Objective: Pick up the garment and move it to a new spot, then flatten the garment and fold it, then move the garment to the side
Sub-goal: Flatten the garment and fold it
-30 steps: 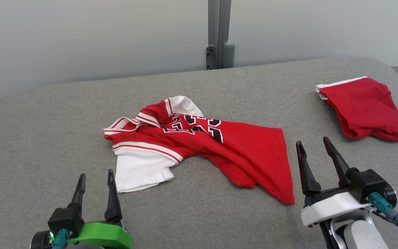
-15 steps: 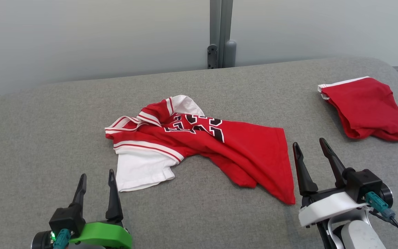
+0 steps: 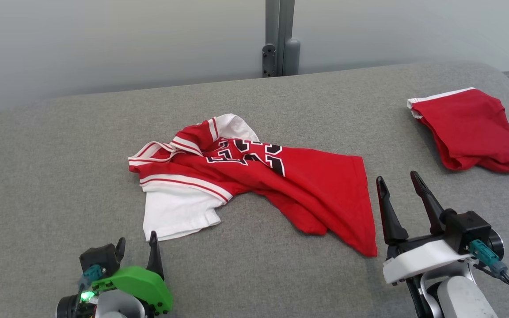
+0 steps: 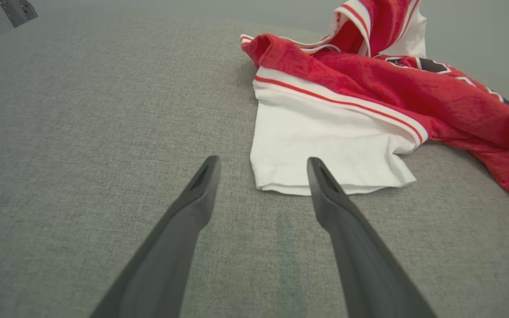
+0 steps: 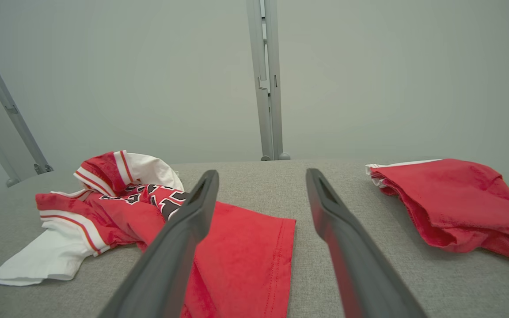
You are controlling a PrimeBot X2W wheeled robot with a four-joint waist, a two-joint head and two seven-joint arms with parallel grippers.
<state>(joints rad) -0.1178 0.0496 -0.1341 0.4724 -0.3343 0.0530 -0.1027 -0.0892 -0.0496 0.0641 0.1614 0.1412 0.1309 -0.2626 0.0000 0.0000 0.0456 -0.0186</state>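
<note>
A crumpled red-and-white jersey (image 3: pixel 259 185) lies at the middle of the surface (image 3: pixel 60 154). The left end effector (image 3: pixel 137 238) points at its white sleeve (image 3: pixel 177 216), the right end effector (image 3: pixel 397 176) stands beside its red hem (image 3: pixel 366 207); both are spread wide, empty.

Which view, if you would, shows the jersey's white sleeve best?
The left wrist view: the white sleeve lies close and large beyond the left gripper. The head view shows it smaller; the right wrist view, low and distant.

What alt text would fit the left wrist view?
The open left gripper hovers over a gray surface, aimed at the white sleeve of a crumpled red jersey lying just ahead. Nothing is held.
</note>
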